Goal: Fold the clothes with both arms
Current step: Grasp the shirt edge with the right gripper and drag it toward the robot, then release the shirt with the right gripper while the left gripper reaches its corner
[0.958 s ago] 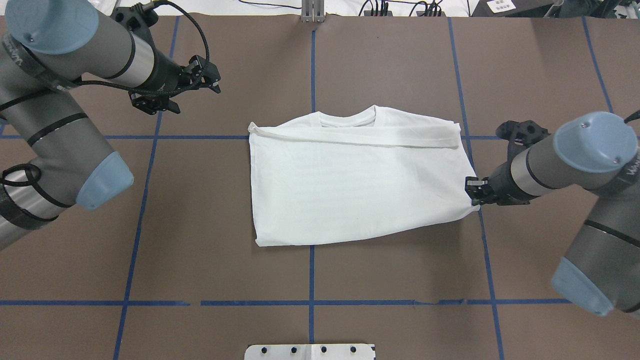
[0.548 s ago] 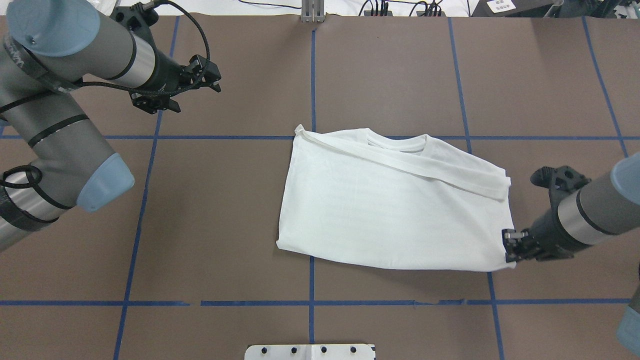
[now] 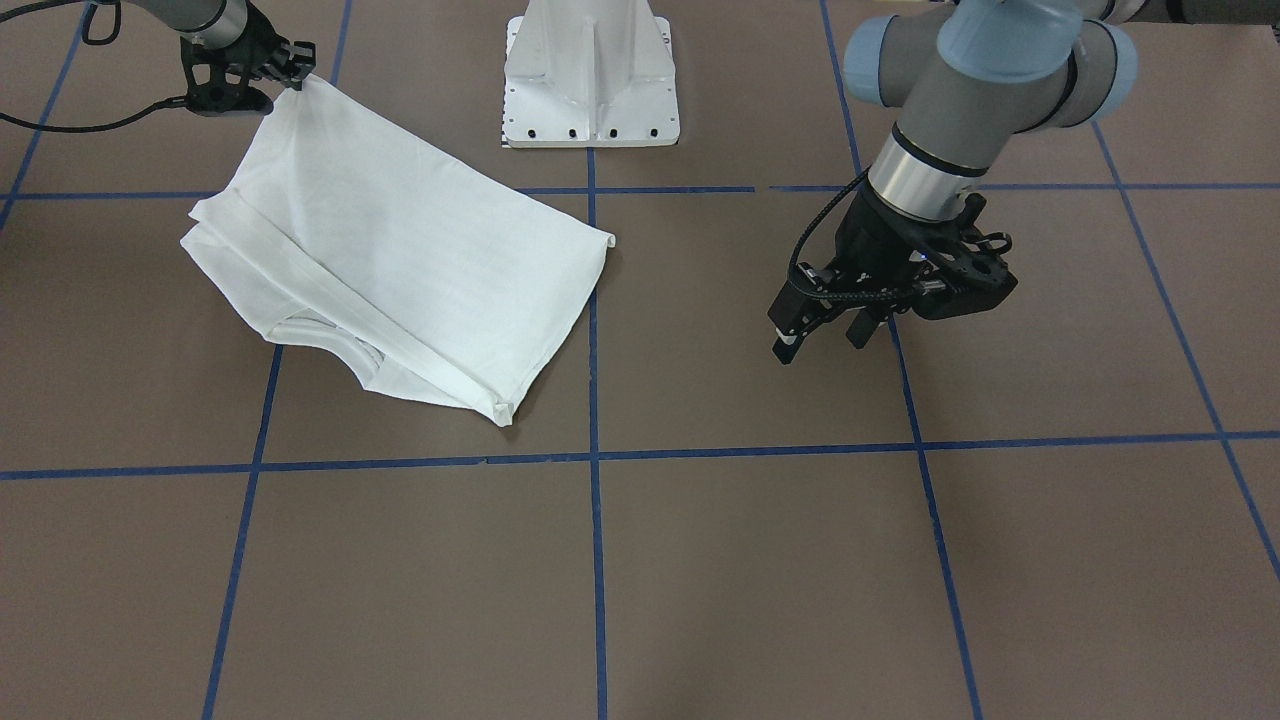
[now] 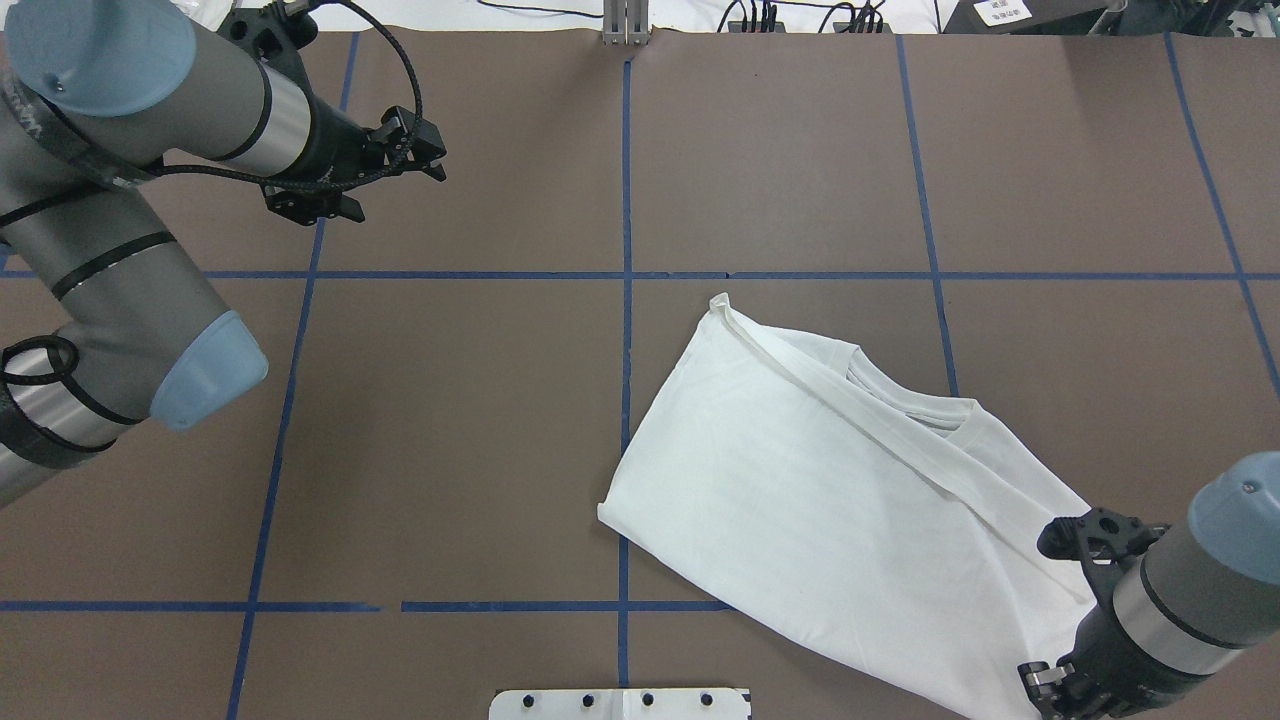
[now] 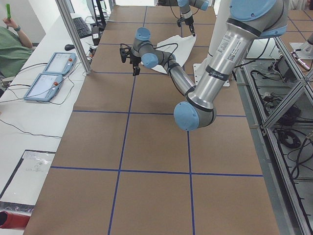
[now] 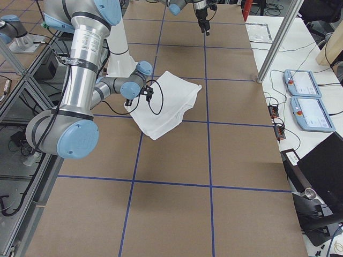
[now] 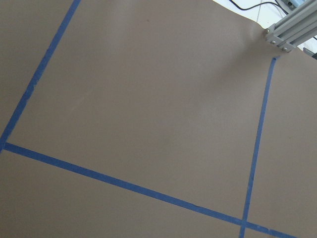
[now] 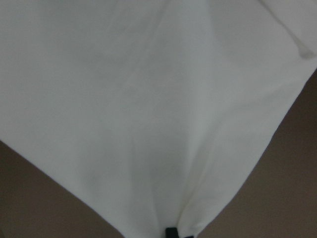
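Overhead exterior view: the brown paper-covered table (image 4: 780,150), marked into squares by blue tape lines (image 4: 626,200), fills the frame. The left arm (image 4: 120,250) comes in over the far-left squares, and the right arm (image 4: 1200,590) shows only at the near-right corner.

The white long-sleeved T-shirt (image 4: 830,520) lies folded in the near-right part of the table, turned on a diagonal. Its far corner (image 4: 722,300) is just near of the far cross line. Its left corner (image 4: 603,512) reaches just over the centre tape line. The long near edge runs down and right towards the right arm, passing to the right of the white pedestal base (image 4: 620,703) without touching it. A folded sleeve (image 4: 850,420) lies as a strip across the top, and the ribbed collar (image 4: 920,410) shows beside it.

The right gripper (image 3: 298,72) is pinched closed on the shirt's near-right corner, and the cloth draws to a point at its fingers. The right wrist view shows creases running to that pinch.

The left gripper (image 3: 822,343) hangs above the far-left squares with its jaws apart and nothing between them. It is well apart from the shirt, with bare brown paper between them. The left wrist view shows only paper, tape and an aluminium post (image 7: 292,29) at the table's far edge.
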Motion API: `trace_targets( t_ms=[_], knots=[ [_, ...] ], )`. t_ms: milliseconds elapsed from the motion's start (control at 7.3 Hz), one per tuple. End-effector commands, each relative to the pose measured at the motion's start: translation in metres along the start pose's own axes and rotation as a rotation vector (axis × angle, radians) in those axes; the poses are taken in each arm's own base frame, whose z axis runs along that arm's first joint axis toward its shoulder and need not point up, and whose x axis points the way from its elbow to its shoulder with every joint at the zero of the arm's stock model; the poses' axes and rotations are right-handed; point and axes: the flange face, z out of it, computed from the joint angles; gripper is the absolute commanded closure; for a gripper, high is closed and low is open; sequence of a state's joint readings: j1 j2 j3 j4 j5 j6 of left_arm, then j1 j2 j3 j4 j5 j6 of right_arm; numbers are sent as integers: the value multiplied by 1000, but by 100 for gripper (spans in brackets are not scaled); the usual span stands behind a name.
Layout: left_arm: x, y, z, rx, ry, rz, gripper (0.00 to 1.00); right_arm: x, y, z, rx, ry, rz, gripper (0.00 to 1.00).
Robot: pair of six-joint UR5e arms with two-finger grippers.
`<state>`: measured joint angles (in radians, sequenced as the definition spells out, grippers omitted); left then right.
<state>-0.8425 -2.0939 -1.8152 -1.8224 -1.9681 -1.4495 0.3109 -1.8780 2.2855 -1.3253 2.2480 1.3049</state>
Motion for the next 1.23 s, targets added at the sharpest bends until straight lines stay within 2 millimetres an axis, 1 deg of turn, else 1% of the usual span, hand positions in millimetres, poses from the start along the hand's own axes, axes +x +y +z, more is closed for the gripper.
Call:
trace_targets(
  t_ms=[0,137,274,411,548,685,821,958,1095],
  knots=[
    [4,16,8,-23,1,16,1,-17,7,7,-20,-12,-23,0],
    [8,30,14,-48,1,29,1,-29,-16,-16,51,-72,-7,0],
    [14,54,25,-86,2,48,1,-48,-44,-66,162,-172,4,0],
    [17,86,38,-134,-7,24,1,-63,-66,-119,277,-260,9,0],
    [26,135,55,-203,-20,-47,1,-57,-83,-162,372,-308,33,0],
    [31,185,69,-265,-41,-117,1,-46,-93,-190,439,-332,56,0],
    [45,234,80,-287,-52,-178,1,-48,-100,-212,484,-357,57,0],
    [52,268,88,-307,-64,-206,1,-59,-104,-224,505,-378,41,0],
    [56,283,101,-320,-88,-226,1,-63,-109,-225,509,-380,40,0]
  ],
)
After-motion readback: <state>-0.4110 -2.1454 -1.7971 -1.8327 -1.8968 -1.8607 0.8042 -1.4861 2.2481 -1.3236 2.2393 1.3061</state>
